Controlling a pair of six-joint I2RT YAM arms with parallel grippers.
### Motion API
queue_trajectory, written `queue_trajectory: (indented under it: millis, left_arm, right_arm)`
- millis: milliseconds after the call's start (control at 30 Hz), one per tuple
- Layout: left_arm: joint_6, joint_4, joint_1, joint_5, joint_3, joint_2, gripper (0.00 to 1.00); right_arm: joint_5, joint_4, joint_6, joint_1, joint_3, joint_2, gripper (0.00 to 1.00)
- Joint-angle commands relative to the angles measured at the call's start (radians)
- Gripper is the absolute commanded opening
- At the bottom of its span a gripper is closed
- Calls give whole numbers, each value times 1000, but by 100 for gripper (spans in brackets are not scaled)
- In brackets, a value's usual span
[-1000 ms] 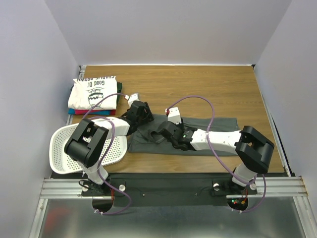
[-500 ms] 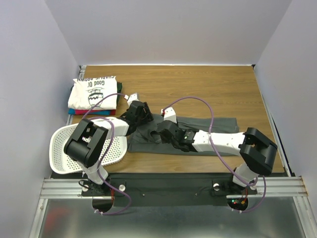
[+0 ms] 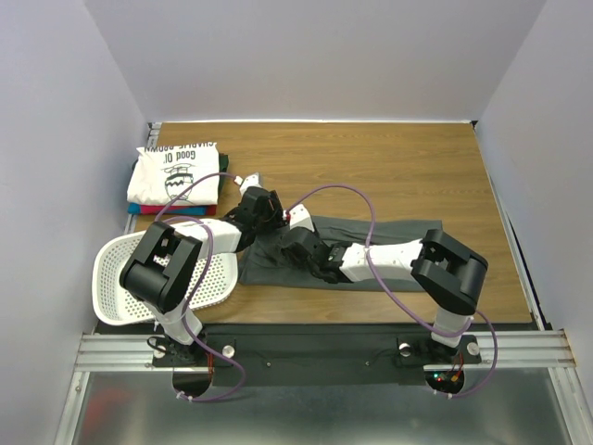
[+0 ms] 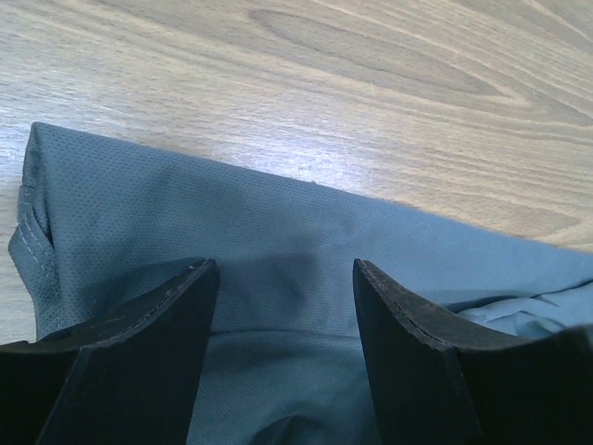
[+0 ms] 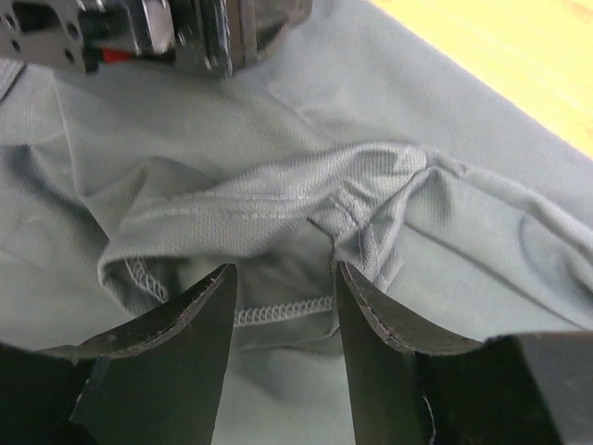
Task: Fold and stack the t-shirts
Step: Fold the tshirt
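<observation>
The dark charcoal-grey t-shirt (image 3: pixel 389 250) lies as a long strip across the table's middle. My left gripper (image 3: pixel 261 206) is open over its left end, its fingers either side of flat grey cloth (image 4: pixel 278 232) near the shirt's far edge. My right gripper (image 3: pixel 298 243) is open just right of it, its fingers (image 5: pixel 371 306) straddling a bunched seam with white stitching (image 5: pixel 278 311). The left gripper's body (image 5: pixel 176 37) shows at the top of the right wrist view. The white printed t-shirt (image 3: pixel 176 171) tops a folded stack at the back left, with red, blue and dark green edges (image 3: pixel 171 210) under it.
A white perforated basket (image 3: pixel 120 287) stands upright at the near left, beside the left arm. Bare wooden table (image 3: pixel 371 167) lies behind the grey shirt. Purple cables loop over both arms.
My right gripper has moved left along the grey shirt, close to the left gripper. The left gripper has barely moved.
</observation>
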Motion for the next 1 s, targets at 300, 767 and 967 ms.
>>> queue_trajectory:
  millis: [300,767,967]
  left_arm:
    - [22,-22,9,10,32,0,71]
    - [26,-15,32,43,32,18,71]
    - [39,-15,48,56,31,27,71]
  right_arm:
    - [97,202,-116,10,43,26,53]
    - [8,270,-240,10,-15,-26,6]
    - [-153,109,-278,10,-24,-132,4]
